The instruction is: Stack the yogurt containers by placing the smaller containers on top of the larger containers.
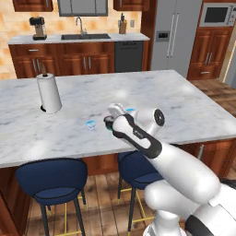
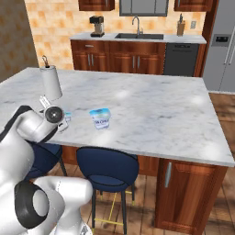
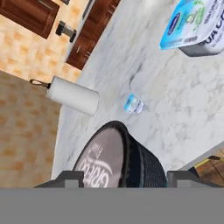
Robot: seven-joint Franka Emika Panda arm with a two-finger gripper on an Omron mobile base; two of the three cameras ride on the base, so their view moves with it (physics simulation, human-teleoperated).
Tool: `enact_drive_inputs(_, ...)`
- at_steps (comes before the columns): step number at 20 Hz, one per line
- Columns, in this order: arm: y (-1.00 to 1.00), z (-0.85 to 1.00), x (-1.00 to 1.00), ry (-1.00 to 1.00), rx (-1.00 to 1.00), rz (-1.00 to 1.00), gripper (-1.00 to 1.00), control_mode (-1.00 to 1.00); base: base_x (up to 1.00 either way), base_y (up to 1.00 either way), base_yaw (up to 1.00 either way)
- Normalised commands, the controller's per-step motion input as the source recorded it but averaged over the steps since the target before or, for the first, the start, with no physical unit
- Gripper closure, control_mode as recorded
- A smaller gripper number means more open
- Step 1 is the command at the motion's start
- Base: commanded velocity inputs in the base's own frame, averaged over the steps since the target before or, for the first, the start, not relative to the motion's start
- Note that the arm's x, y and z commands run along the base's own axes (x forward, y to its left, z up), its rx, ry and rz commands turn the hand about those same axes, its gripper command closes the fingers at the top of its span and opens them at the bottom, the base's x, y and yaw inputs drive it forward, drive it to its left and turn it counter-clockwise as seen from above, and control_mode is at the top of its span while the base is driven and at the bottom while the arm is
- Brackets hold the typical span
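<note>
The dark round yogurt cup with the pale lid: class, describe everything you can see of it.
The dark, almost black round yogurt cup has ribbed-looking sides and a pale grey printed lid. In the hand view it lies between the gripper fingertips, apparently grasped, above the white marble counter. In the left base view it peeks out dark beside the hand.

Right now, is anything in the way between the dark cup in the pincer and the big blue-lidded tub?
Nothing visible blocks it. In the hand view the dark cup sits between the pincer tips, and bare marble counter runs to the big tub. The tiny white cup stands off to one side.
</note>
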Motion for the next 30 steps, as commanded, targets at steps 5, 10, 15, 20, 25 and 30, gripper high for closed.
enact_drive_inputs(5, -0.22, 0.89, -0.15, 0.19, 0.00, 0.05, 1.00, -1.00, 0.00, 0.00, 0.00)
enact_drive_inputs(10, -0.36, 0.58, -0.06, 0.18, 0.00, 0.10, 1.00, -1.00, 0.00, 0.00, 0.00)
enact_drive_inputs(15, -0.66, 0.17, -0.02, 0.01, 0.04, 0.20, 1.00, -1.00, 0.00, 0.00, 0.00)
enact_drive_inputs(20, -0.80, 0.00, -0.03, -0.02, 0.06, 0.29, 1.00, -1.00, 0.00, 0.00, 0.00)
enact_drive_inputs(25, -0.66, 0.00, 0.00, -0.07, 0.02, 0.34, 1.00, -1.00, 0.00, 0.00, 0.00)
enact_drive_inputs(30, -0.37, 0.00, 0.01, -0.09, 0.01, 0.28, 1.00, -1.00, 0.00, 0.00, 0.00)
